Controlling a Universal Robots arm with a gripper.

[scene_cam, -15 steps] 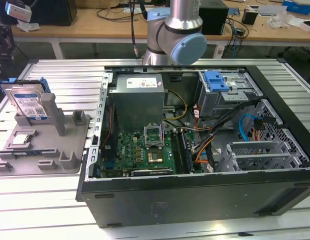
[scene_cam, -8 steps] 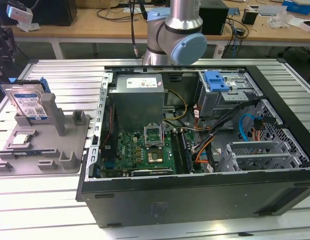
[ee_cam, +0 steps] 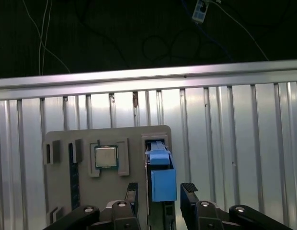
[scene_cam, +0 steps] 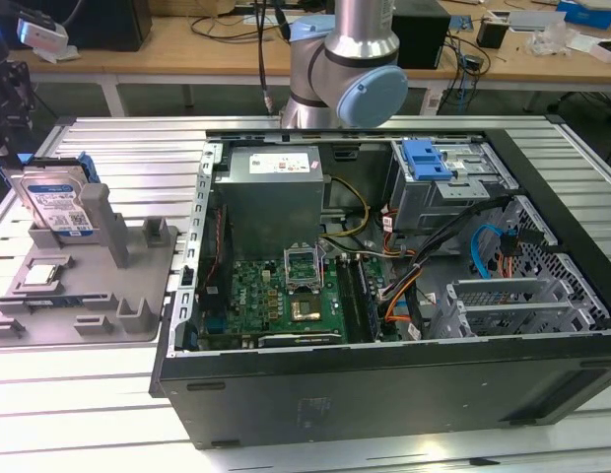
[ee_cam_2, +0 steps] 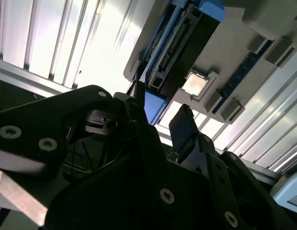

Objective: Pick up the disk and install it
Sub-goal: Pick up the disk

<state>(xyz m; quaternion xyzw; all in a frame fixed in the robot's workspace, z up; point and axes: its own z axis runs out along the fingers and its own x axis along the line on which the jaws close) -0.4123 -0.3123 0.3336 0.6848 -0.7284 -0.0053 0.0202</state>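
While the disk stands upright in a slot of the grey holder tray at the exterior view's left, the gripper hangs over it. Its fingers are spread, one on each side of the disk's blue-framed edge, and clasp nothing. If they close off-centre, I judge they could catch the edge crookedly and tip or jam the disk in its slot. That tray also holds a processor chip in a square recess. Toward the exterior view's right, the open computer case contains a motherboard, a power supply and a drive cage.
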